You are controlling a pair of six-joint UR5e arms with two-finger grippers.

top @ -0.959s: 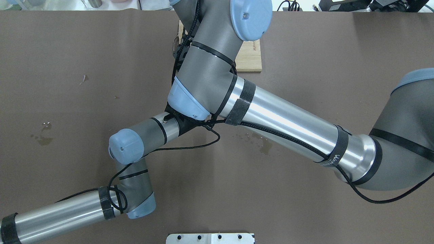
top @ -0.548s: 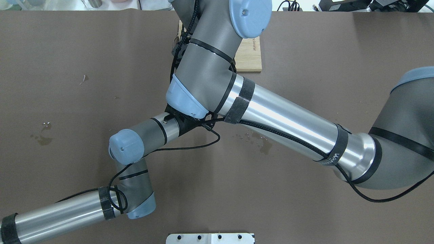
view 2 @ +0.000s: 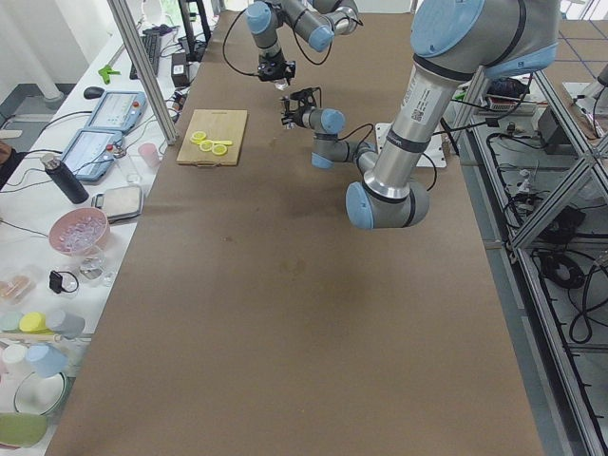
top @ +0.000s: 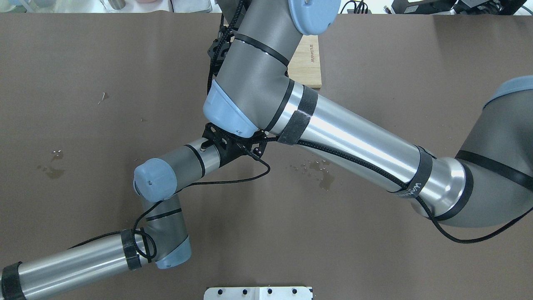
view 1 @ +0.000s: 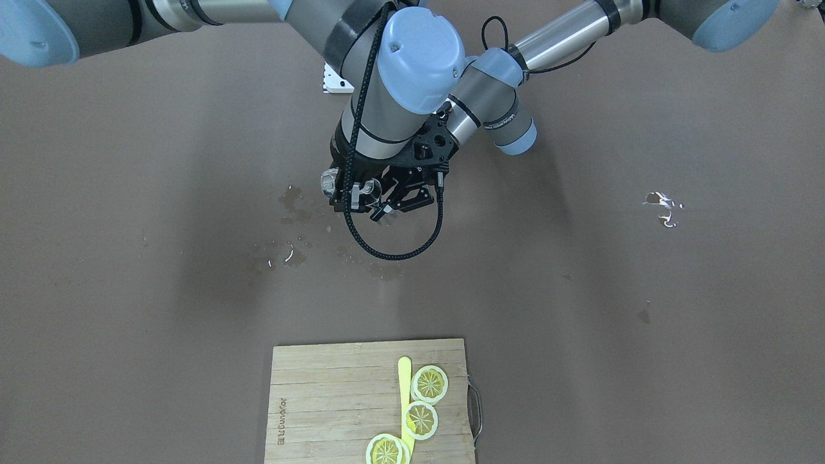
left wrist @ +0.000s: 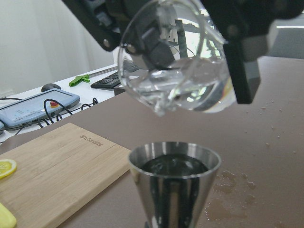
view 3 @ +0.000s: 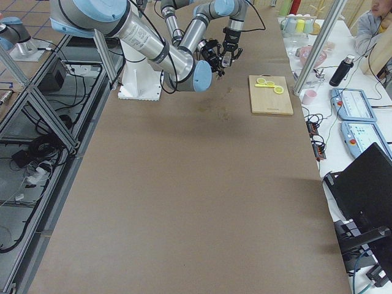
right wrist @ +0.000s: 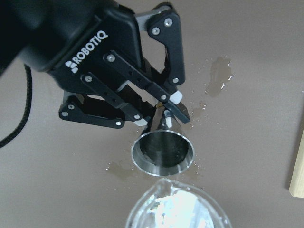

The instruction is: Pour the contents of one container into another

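Two containers lined up — right gripper clamps the tilted glass at twelve o'clock above the jigger, its waist pinched by the left gripper. Pour looks partway — water left in the glass.

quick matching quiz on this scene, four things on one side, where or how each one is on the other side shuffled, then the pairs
Things:
1. small clear drinking glass
2. silver metal hourglass jigger
3. yellow lemon slices
4. wet patches

States:
A. lying flat on the wooden cutting board
B. upright, pinched at its waist by the left gripper
C. spread on the brown table
D. tilted, lip just above the other vessel's mouth

Pairs: 1-D, 2-B, 3-A, 4-C
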